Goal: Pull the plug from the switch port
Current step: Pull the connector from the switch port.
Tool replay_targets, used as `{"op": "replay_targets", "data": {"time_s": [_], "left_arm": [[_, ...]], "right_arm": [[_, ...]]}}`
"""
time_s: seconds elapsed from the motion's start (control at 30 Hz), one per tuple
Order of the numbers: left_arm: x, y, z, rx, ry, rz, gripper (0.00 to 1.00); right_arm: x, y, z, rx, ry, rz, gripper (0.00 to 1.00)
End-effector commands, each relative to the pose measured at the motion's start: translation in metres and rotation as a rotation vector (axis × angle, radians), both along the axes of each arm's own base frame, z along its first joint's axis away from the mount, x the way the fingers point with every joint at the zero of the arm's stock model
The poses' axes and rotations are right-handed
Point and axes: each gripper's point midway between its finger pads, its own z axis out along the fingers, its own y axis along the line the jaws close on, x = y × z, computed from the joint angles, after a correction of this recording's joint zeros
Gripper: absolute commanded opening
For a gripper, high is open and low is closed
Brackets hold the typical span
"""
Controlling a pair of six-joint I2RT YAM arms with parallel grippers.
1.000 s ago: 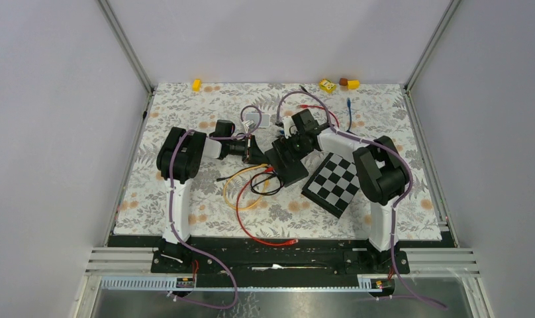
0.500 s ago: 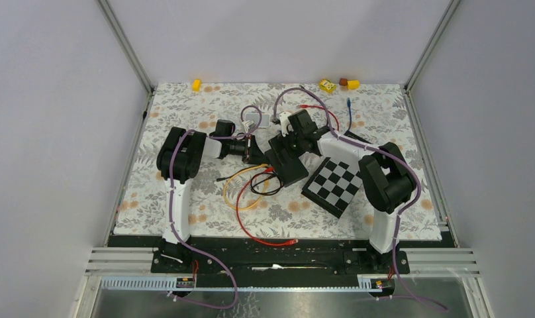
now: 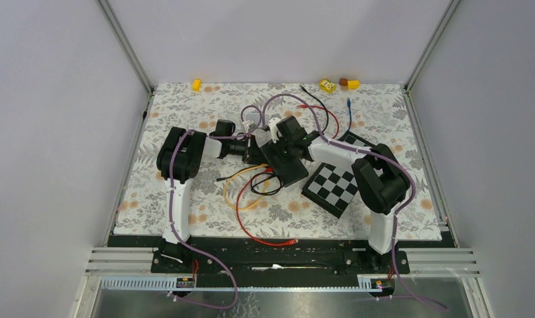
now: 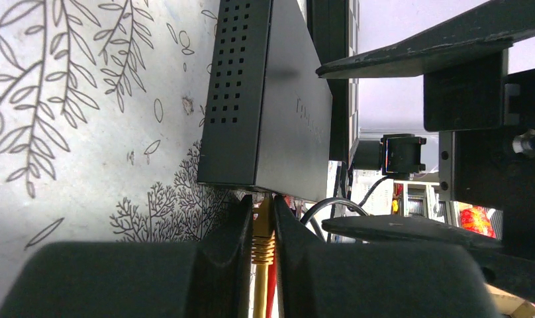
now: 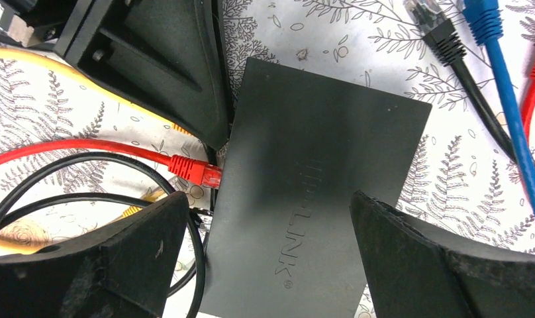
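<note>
The left gripper point(image 4: 263, 211) is pinching the yellow plug point(image 4: 263, 242), which is sitting in the switch point(image 4: 271, 112) near the middle of the table point(image 3: 185, 106). The plug's long axis is running straight out of the port face, in line with the fingers, toward the left edge. The right gripper point(image 5: 265, 205) is hovering spread wide above the switch. I'd judge the pulling room is lying leftward; a red plug point(image 5: 195, 170) is sitting just beside.

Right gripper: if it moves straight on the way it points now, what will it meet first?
Probably the black switch: the right gripper is open and aims at its top; the distance is unclear.
</note>
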Motion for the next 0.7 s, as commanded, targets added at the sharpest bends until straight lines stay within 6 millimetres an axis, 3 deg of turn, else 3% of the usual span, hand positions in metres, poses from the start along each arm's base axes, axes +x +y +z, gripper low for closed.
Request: {"op": "replay_targets", "data": {"time_s": [0.0,0.27,0.67], "left_arm": [[-0.015,0.009,-0.065,0.150,0.072,0.047,0.00],[-0.013,0.010,-0.057,0.150,0.043,0.049,0.00],[-0.014,0.012,-0.052,0.135,0.027,0.042,0.00]], "right_arm": [[0.017,0.009,0.006,-0.023,-0.075,-0.013,0.98],[0.019,-0.001,-0.013,-0.082,-0.067,-0.045,0.97],[0.022,-0.014,-0.024,-0.152,-0.084,-0.071,0.96]]}}
